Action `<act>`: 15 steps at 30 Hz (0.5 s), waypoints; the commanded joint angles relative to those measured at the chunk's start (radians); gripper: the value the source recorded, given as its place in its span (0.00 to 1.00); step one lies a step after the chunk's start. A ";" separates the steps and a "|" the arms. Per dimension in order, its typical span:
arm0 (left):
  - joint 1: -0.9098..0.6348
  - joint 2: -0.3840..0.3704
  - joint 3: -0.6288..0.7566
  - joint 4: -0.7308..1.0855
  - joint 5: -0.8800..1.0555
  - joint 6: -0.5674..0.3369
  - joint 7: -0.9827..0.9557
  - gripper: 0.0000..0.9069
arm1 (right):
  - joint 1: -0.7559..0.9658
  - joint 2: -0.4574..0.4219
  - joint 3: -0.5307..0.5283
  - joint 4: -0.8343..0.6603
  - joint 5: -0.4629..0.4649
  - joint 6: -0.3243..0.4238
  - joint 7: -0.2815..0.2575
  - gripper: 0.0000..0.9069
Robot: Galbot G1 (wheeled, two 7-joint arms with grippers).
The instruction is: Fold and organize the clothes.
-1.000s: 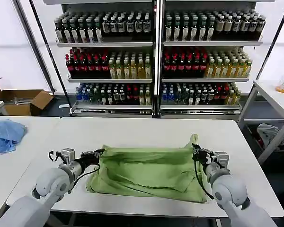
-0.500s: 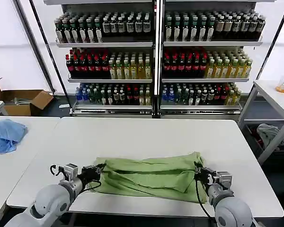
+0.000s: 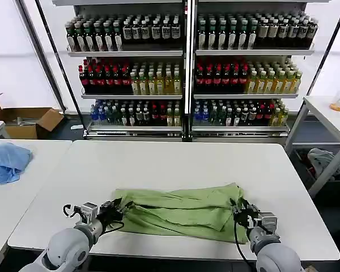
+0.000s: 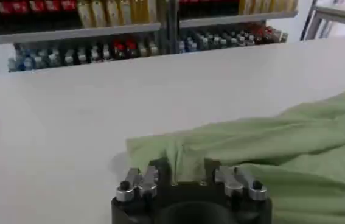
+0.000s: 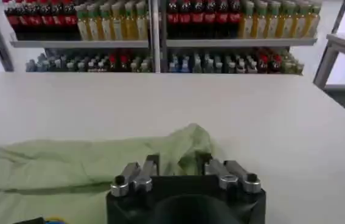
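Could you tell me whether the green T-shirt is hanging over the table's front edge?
No, the green T-shirt lies wholly on the white table.

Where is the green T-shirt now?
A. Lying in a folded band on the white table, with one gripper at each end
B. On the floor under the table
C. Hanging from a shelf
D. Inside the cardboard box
A: the T-shirt lies as a band on the table, with the left gripper and right gripper at its ends.
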 commanded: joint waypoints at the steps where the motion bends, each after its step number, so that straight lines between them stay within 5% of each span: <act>1: 0.017 -0.093 -0.037 -0.001 0.069 -0.117 -0.128 1.00 | -0.021 0.006 0.007 0.018 -0.041 0.011 -0.005 1.00; 15: 0.098 -0.203 -0.063 0.029 0.011 -0.089 -0.147 1.00 | -0.038 0.017 0.024 0.017 -0.041 0.014 -0.006 1.00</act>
